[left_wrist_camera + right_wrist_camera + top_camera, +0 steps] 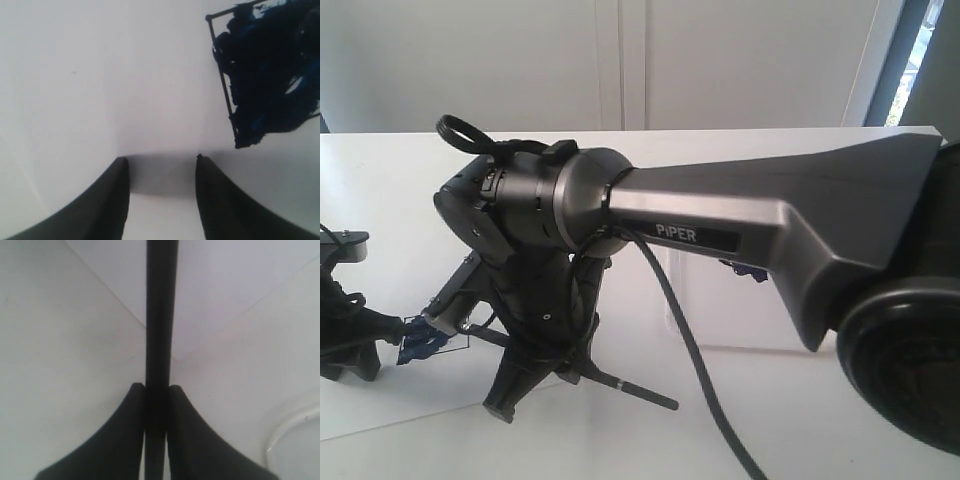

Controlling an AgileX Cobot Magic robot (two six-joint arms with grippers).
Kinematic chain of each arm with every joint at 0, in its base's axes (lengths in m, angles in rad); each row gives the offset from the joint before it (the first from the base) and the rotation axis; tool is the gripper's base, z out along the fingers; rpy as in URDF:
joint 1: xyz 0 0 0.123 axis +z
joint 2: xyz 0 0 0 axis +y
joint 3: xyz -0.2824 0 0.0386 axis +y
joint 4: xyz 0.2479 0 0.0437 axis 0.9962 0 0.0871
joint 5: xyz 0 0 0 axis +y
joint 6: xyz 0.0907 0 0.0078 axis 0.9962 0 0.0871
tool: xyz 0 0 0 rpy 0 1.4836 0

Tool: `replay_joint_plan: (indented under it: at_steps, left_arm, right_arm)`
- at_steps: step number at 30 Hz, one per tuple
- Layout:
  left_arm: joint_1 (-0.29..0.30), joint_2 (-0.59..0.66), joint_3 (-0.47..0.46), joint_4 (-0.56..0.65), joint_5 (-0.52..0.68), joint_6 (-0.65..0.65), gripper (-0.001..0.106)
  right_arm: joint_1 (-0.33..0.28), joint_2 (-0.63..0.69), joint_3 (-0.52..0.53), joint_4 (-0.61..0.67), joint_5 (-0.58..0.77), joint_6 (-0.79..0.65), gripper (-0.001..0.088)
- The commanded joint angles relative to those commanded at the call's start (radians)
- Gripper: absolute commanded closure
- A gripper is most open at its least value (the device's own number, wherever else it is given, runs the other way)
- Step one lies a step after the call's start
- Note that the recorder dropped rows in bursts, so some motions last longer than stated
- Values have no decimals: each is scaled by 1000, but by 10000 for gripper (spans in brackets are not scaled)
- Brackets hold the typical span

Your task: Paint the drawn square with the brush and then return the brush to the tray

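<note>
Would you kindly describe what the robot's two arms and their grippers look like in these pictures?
The right arm is a smooth dark grey casing with rounded black joints and white PiPER lettering on a black strip. A black cable runs along it. The right gripper and the left gripper each have two matte black fingers that curve and taper to narrow tips.
</note>
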Motion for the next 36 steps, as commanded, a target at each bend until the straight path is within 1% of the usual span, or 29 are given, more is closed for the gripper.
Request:
replay_joint_plan:
  at_steps: [5, 8, 12, 17, 19, 24, 36]
  left_arm:
    - [0, 0, 0, 0, -3, 0, 570]
    - [0, 0, 0, 0, -3, 0, 570]
    - [0, 0, -2, 0, -2, 0, 570]
    - [0, 0, -2, 0, -6, 0, 570]
    - [0, 0, -2, 0, -6, 0, 570]
    - [0, 0, -2, 0, -9, 0, 570]
    - [0, 0, -2, 0, -7, 0, 570]
  right_arm:
    - [0, 2, 32, 14, 0, 0, 868]
    - [2, 0, 32, 39, 0, 9, 868]
    - [3, -1, 32, 101, 0, -17, 868]
    - [3, -31, 32, 110, 0, -17, 868]
    - [3, -40, 37, 110, 0, -17, 868]
    - [3, -55, 129, 112, 0, -17, 868]
    - [3, -60, 132, 28, 0, 14, 868]
